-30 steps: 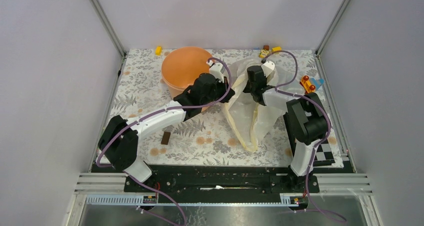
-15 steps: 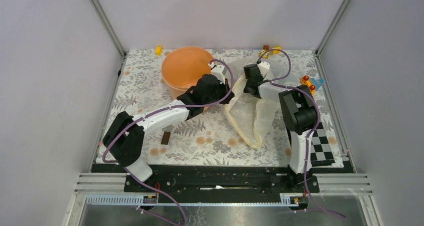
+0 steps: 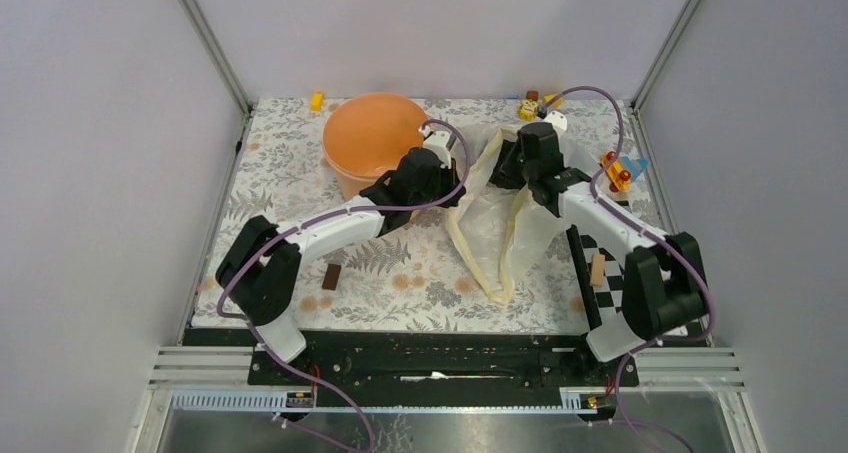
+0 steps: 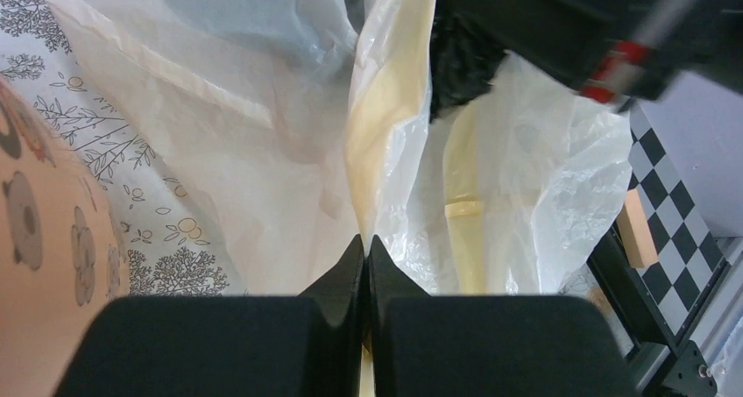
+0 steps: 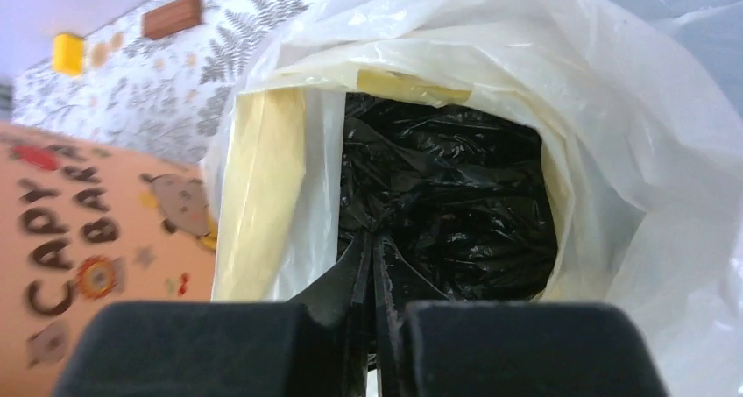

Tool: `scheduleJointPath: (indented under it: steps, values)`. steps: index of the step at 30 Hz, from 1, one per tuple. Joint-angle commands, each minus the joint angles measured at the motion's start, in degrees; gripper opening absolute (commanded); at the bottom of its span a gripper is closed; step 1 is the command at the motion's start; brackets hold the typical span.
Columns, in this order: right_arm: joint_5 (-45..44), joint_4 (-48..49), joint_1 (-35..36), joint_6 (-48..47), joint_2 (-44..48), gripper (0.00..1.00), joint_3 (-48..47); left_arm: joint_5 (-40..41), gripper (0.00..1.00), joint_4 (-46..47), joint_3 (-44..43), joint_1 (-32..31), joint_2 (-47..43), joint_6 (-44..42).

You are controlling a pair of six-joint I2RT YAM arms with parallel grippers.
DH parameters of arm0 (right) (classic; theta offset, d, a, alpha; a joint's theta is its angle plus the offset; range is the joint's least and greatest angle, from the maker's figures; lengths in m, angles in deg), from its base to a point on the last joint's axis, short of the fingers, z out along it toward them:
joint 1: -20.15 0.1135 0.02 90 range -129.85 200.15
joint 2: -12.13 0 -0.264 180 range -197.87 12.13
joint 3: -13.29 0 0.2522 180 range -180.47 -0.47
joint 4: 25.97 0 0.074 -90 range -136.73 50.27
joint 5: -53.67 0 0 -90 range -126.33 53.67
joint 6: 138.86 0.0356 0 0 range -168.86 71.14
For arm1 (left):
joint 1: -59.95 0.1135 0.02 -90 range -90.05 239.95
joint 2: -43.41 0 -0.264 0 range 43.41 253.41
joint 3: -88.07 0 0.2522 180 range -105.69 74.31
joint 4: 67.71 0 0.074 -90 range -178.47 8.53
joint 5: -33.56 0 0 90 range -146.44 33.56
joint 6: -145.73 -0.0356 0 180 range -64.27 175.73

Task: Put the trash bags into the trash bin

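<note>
The right wrist view looks straight into the mouth of the cream-white bag (image 5: 613, 152). The black bag (image 5: 447, 187) sits crumpled inside it, directly ahead of the right gripper (image 5: 372, 242), whose tips are clenched on a pinch of the black film. Left of those fingers stands the wall of the trash bin (image 5: 88, 239), just beside the white bag.

From above none of this grip shows: the right gripper (image 3: 508, 169) is only a dark shape at the white bag's raised edge, and the black bag shows as a dark bundle just left of it.

The left wrist view shows the left gripper (image 4: 365, 246) with its jaws pressed together on a yellowish fold of the white bag. The black bag (image 4: 460, 60) lies far ahead and to the right of its tips, under the other arm. The bin's printed wall (image 4: 35, 265) is close on the gripper's left.

Compared with a second ago, the right arm has swung outward, its elbow now far right and nearer the base. That uncovers more of the checkerboard (image 3: 640, 295) and a tan block (image 3: 598, 270) on it. The left arm and the bin (image 3: 375, 133) have barely shifted.
</note>
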Motion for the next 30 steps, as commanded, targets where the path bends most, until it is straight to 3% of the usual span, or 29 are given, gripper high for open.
scheduleJointPath:
  steps: [1, 5, 12, 17, 23, 30]
  values:
    - [8.24, -5.39, 0.15, -1.4, 5.74, 0.08, 1.84, 0.35, 0.0, 1.73, -3.83, 0.23, 2.09, -0.55]
    - [8.19, -9.0, 0.24, -3.01, 10.0, 0.15, 2.44, 0.22, 0.0, 1.44, -4.81, 0.23, 3.02, -0.53]
    - [13.52, -13.1, 0.18, -4.89, 18.18, 0.1, 4.46, 0.86, 0.0, 1.36, -4.52, 0.23, 3.21, -0.75]
    - [16.39, -18.41, 0.13, -5.91, 23.9, 0.07, 0.83, 1.12, 0.0, 1.75, -5.67, 0.26, 5.59, -0.92]
    - [11.37, -22.56, 0.19, -5.77, 30.58, 0.0, -5.97, 1.02, 0.0, 3.48, -7.8, -0.41, 11.4, 0.16]
    - [7.26, -25.22, 0.19, -7.37, 34.74, 0.0, -14.48, 1.14, 0.0, 4.3, -13.06, -3.22, 18.92, -0.05]
